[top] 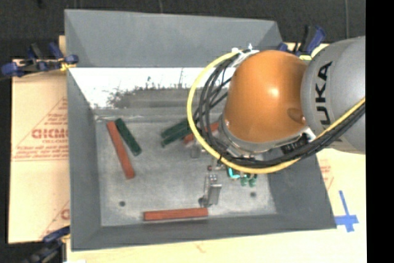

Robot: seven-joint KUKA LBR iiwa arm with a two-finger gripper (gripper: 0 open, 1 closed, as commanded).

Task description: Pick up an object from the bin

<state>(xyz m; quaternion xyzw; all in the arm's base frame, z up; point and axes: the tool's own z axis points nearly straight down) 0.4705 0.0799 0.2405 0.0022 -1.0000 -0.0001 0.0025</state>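
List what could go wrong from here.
1. The gripper seems to be over bare bin floor, apart from the red-brown stick by the near wall. A grasp here may come up empty.
2. That stick lies close to the wall, leaving little room beside it.
3. The green stick at mid-bin lies right by the arm's cables, which might knock it.

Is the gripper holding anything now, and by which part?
It cannot be told: the gripper is low in the bin near the red-brown bar, partly hidden under the orange wrist cover.

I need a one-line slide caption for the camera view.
Pincer over the grey bin's floor, beside a red-brown bar lying along the near wall.
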